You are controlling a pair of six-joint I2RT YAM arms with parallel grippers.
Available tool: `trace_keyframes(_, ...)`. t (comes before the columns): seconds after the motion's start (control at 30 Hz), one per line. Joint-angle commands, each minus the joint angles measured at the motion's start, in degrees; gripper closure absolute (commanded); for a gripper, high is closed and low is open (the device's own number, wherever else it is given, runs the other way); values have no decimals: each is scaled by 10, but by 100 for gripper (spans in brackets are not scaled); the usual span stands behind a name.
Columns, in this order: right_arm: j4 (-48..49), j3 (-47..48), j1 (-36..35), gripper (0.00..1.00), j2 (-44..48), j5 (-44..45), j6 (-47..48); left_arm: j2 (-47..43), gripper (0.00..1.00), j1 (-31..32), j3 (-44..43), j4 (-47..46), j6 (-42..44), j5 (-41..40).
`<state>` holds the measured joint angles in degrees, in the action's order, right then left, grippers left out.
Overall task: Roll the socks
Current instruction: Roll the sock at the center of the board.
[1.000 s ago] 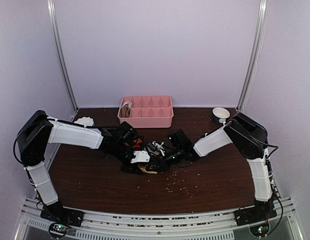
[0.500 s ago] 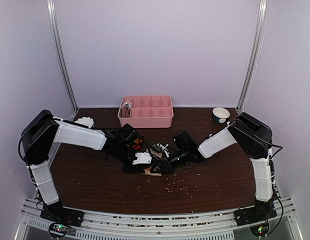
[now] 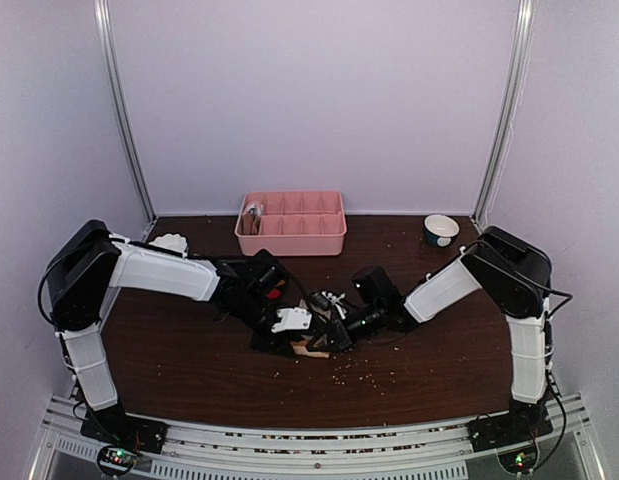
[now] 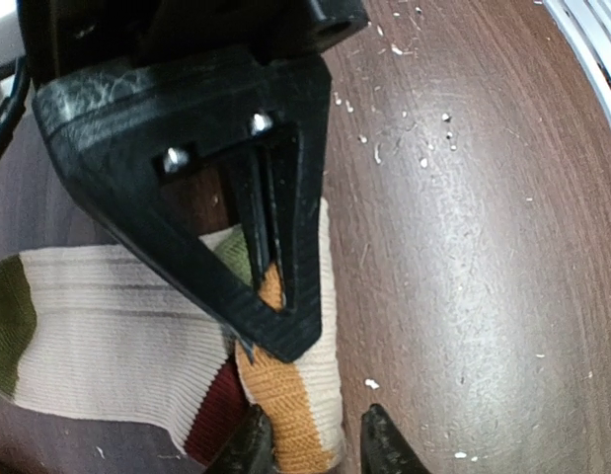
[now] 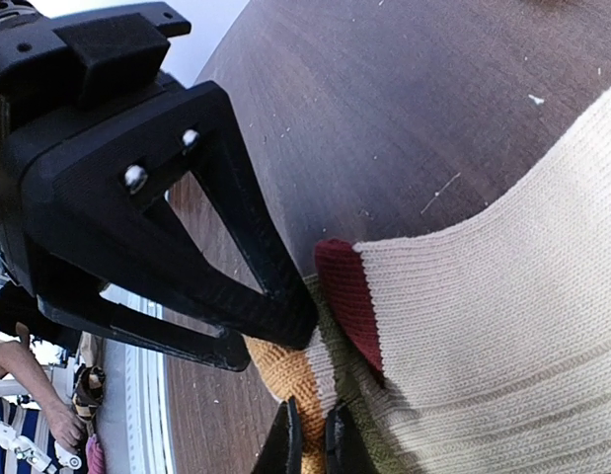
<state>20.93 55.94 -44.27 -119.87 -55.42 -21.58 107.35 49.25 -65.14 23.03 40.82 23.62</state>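
Your left gripper [image 4: 315, 449] stands part open, and the orange-and-cream end of the striped sock [image 4: 108, 336] lies between its fingertips [image 4: 251, 444]. One tip touches the fabric's edge; the other stands just clear of it over bare table [image 4: 463, 247]. From that end the sock turns, and its long cream body runs off sideways across the left wrist view, crosswise to the line your fingers point along. So the part to close on is dead ahead, but the length you must wind up lies off to one side.

Your right gripper [image 5: 310, 442] is closed. Its tips are pressed together on the same sock where the orange, olive and dark red bands meet, right beside the left tips, and it looks to be pinching fabric there. Seen from the right wrist, the cream body spreads away to the far side.

From above, both grippers meet at mid-table over the sock, neither one nearer. I judge the roll turns on this: the left closes on the end and carries it along the body's axis while the right pins
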Motion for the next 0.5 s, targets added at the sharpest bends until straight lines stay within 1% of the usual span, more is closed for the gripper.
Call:
trace_keyframes(0.0, -138, -55, -16, 100, -61, 87, -34, 27, 72, 6, -26, 21, -16, 27)
trace_keyframes(0.17, -128, -52, -21, 100, -59, 94, -40, 59, 83, 6, -47, 42, -17, 22)
trace_keyframes(0.27, -115, -61, -20, 100, -53, 96, -41, 80, 87, 5, -59, 66, -18, 17)
trace_keyframes(0.3, -110, -65, -20, 97, -50, 97, -40, 87, 89, 2, -64, 72, -22, 17)
trace_keyframes(0.37, -101, -74, -20, 85, -40, 99, -34, 103, 91, -4, -76, 86, -35, 24)
trace_keyframes(0.4, -95, -80, -20, 81, -34, 103, -31, 113, 91, -7, -83, 95, -42, 34)
trace_keyframes(0.47, -86, -97, -20, 75, -16, 122, -17, 125, 93, -18, -100, 124, -56, 80)
